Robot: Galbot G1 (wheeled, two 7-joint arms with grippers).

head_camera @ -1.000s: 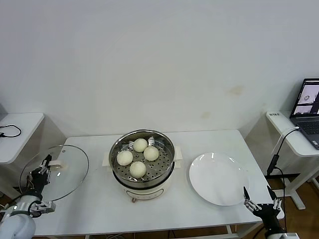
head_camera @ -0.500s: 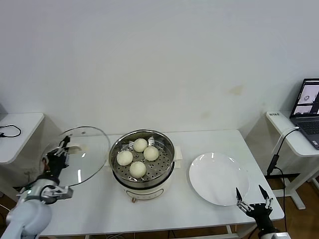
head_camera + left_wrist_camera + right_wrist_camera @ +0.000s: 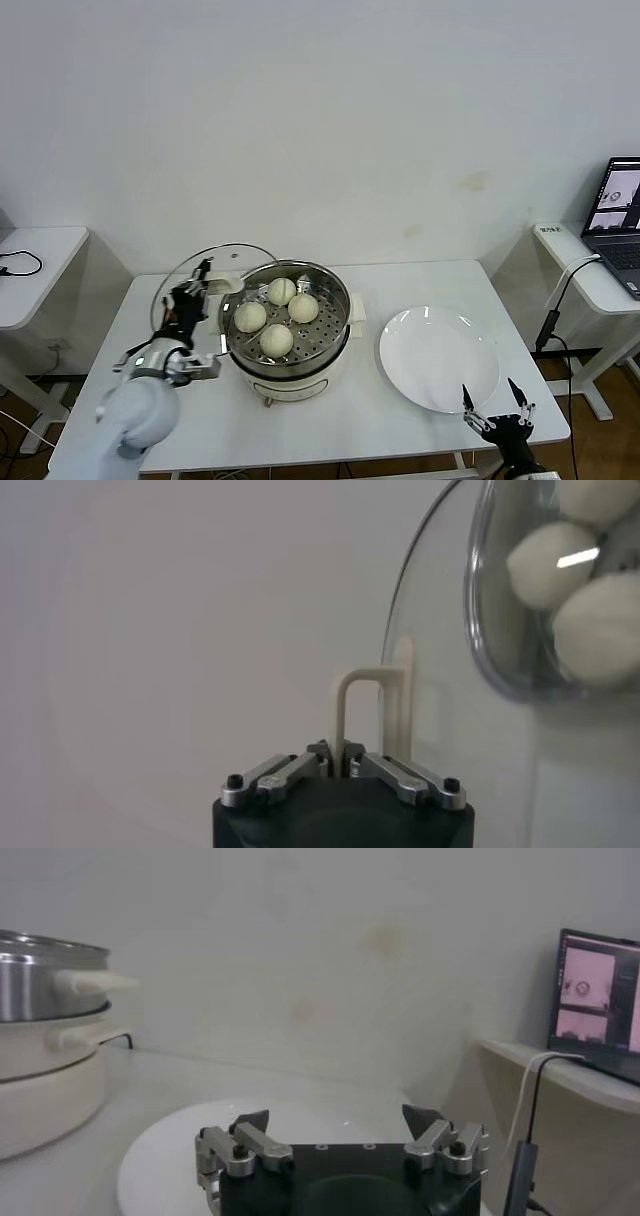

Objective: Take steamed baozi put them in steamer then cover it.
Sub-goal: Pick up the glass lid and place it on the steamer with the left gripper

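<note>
Currently left gripper point(image 3: 188, 300) clamps glass lid point(image 3: 200, 285) handle beside steamer point(image 3: 286, 330) holding four baozi point(image 3: 277, 340); right gripper point(image 3: 497, 418) spread wide, empty.

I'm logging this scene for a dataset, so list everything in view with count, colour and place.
steamed baozi: four, cream-white, in the steamer basket.
steamer: one, shiny steel on a white base, table centre.
glass lid: one, clear with a cream handle, held tilted at the steamer's left edge, not yet covering it.
plate: one, white, bare, on the table right of the steamer.
table: one, white, under everything.
side desks: two, white, far left and far right.
laptop: one, dark, open on the right desk.
left tool: shut on the lid handle.
right tool: open, low at the table's near right edge, by the plate.
</note>
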